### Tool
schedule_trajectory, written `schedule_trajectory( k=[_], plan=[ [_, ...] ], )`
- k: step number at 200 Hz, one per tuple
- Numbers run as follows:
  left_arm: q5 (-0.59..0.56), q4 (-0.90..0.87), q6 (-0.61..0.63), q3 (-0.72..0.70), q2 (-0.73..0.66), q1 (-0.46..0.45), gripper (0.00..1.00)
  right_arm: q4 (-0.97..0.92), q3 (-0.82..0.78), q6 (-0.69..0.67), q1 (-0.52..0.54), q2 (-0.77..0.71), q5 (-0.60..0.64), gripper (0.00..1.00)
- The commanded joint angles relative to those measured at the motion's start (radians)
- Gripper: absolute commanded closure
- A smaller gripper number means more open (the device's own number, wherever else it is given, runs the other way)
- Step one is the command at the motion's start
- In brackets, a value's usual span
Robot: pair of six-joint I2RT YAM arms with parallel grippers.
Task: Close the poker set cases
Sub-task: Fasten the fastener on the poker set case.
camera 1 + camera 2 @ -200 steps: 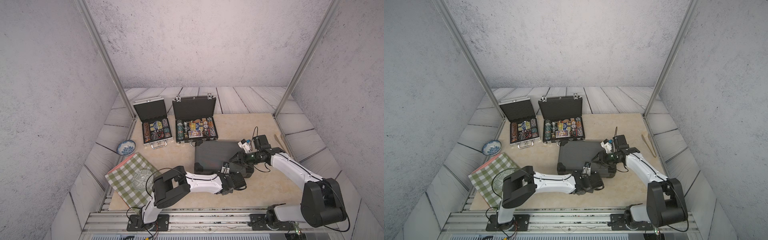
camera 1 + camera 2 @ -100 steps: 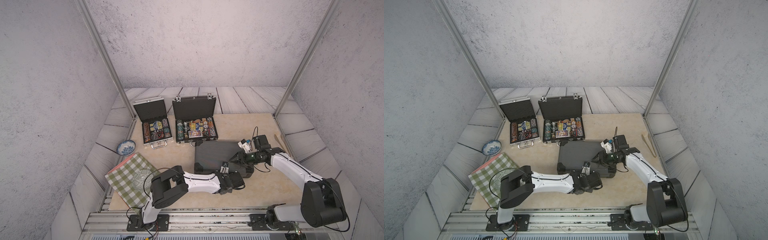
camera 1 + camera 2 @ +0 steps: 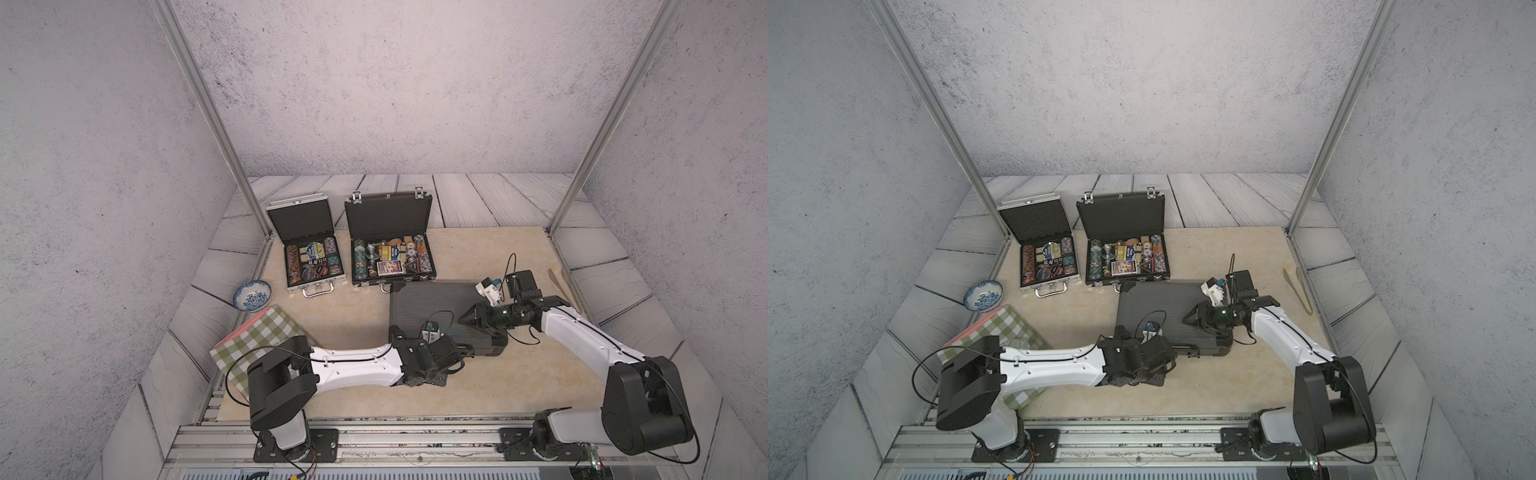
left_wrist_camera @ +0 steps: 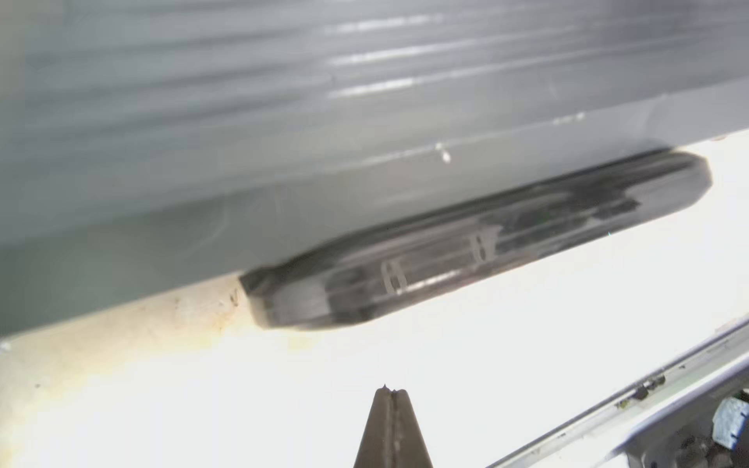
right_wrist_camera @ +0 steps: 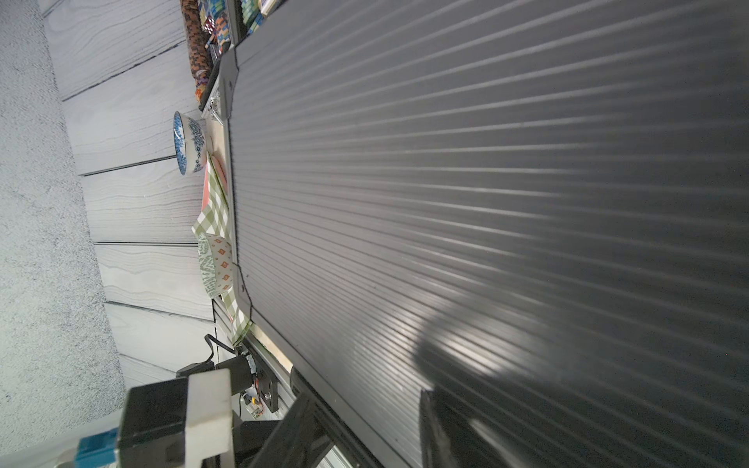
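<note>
The grey ribbed case [image 3: 432,303] lies shut right of the table's [image 3: 353,324] middle. The left gripper [image 4: 390,391], fingertips pressed together on nothing, sits low at the case's front side, just short of its handle [image 4: 478,243]. The right gripper [image 3: 468,320] is over the lid, jaws apart. Toward the back left corner, the silver case [image 3: 309,259] and black case [image 3: 390,253] stand open

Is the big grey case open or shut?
Shut: the grey case lies flat, ribbed lid down on its base, inside hidden. Whether its latches are fastened, I cannot tell.
</note>
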Motion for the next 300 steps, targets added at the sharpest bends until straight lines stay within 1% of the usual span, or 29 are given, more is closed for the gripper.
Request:
schedule_trajectory(
  k=[1,36,44,55,64,72,77,86,107,120,141,155,190,212,258,276,300],
  plan=[
    [0.011,-0.027,0.028,0.007,-0.059,0.014,0.92,-0.154,-0.073,-0.007,0.0,0.063,0.21,0.54],
    [0.035,-0.041,0.069,0.009,-0.116,0.06,0.88,-0.187,-0.059,-0.015,-0.001,0.039,0.221,0.54],
    [0.054,-0.024,0.092,0.0,-0.12,0.064,0.85,-0.192,-0.056,-0.017,0.0,0.036,0.223,0.54],
    [0.086,0.001,0.119,-0.006,-0.114,0.064,0.83,-0.199,-0.053,-0.02,0.0,0.037,0.229,0.54],
    [0.121,0.01,0.135,-0.006,-0.096,0.065,0.89,-0.201,-0.051,-0.022,-0.002,0.042,0.23,0.54],
    [0.122,0.016,0.13,-0.002,-0.076,0.058,0.96,-0.201,-0.048,-0.024,-0.004,0.045,0.228,0.54],
    [0.11,0.022,0.124,0.002,-0.063,0.05,1.0,-0.2,-0.047,-0.025,-0.007,0.049,0.229,0.54],
    [0.049,0.022,0.123,0.02,-0.04,0.021,1.0,-0.197,-0.047,-0.025,-0.008,0.054,0.229,0.54],
    [-0.155,-0.065,0.139,0.119,0.046,-0.051,1.0,-0.201,-0.039,-0.037,-0.023,0.066,0.228,0.54],
    [-0.227,-0.08,0.142,0.155,0.112,-0.068,1.0,-0.204,-0.035,-0.043,-0.036,0.069,0.229,0.54],
    [-0.244,-0.025,0.191,0.176,0.197,-0.069,1.0,-0.212,-0.026,-0.045,-0.056,0.067,0.222,0.55],
    [-0.254,-0.026,0.217,0.206,0.247,-0.069,1.0,-0.214,-0.024,-0.042,-0.058,0.059,0.225,0.55],
    [-0.289,-0.005,0.241,0.231,0.33,-0.068,1.0,-0.212,-0.025,-0.029,-0.058,0.06,0.222,0.55],
    [-0.29,0.042,0.253,0.224,0.341,-0.067,1.0,-0.211,-0.028,-0.021,-0.058,0.057,0.223,0.55],
    [-0.306,0.046,0.222,0.219,0.35,-0.057,1.0,-0.221,-0.029,-0.021,-0.058,0.053,0.225,0.55],
    [-0.34,0.025,0.205,0.214,0.322,-0.059,1.0,-0.222,-0.031,-0.022,-0.058,0.049,0.228,0.55],
    [-0.393,0.059,0.197,0.182,0.295,-0.058,1.0,-0.214,-0.039,-0.021,-0.059,0.052,0.225,0.55]
  ],
)
